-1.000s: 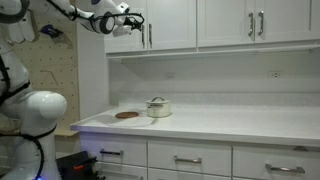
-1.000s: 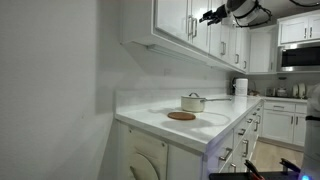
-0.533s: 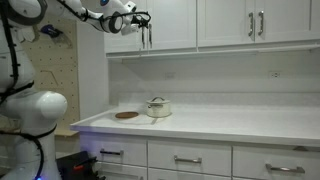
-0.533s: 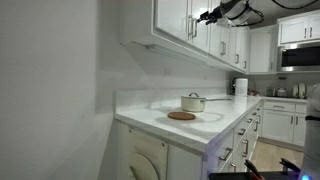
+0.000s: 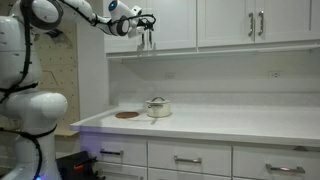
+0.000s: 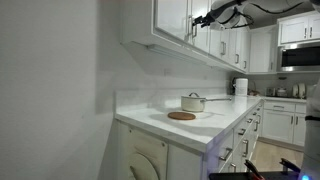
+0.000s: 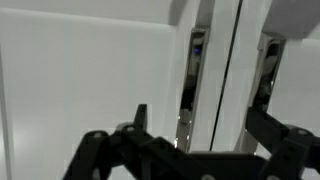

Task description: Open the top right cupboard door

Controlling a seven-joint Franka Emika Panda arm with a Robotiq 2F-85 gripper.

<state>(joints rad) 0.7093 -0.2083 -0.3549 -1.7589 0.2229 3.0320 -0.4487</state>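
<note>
Status: approach only, no opening done.

- The top right cupboard door [image 5: 172,22] sits flush with its neighbours in both exterior views, with no gap at the edge, so I read it as fully shut. It's in the upper row above the tabletop [image 5: 220,125], just right of the twin door. Its bar handle [image 5: 150,38] is low on its left edge.
- The claw [image 5: 148,20] is up at the seam between the two narrow doors, level with the paired handles. From the side angle the claw [image 6: 200,18] is right at the cabinet face. I can't confirm contact from that view.
- Wrist view: the claw [image 7: 195,115] is spread apart, one finger [image 7: 140,112] left and one right, with vertical silver bars in the gap. Nothing is clamped. Two bars are visible and I can't tell for sure which one belongs to the target door, or whether the fingers straddle it properly.
- The pot [image 5: 158,107] and the round wooden trivet [image 5: 126,115] on the tabletop are well below and not in the way.

Left to do, as I judge it:
- confirm it's lined up on the right-hand handle and not the twin's
- clamp on that handle
- pull out along the hinge arc until the door stands open

Main risk is grabbing the wrong bar, since the two sit just beside each other.
</note>
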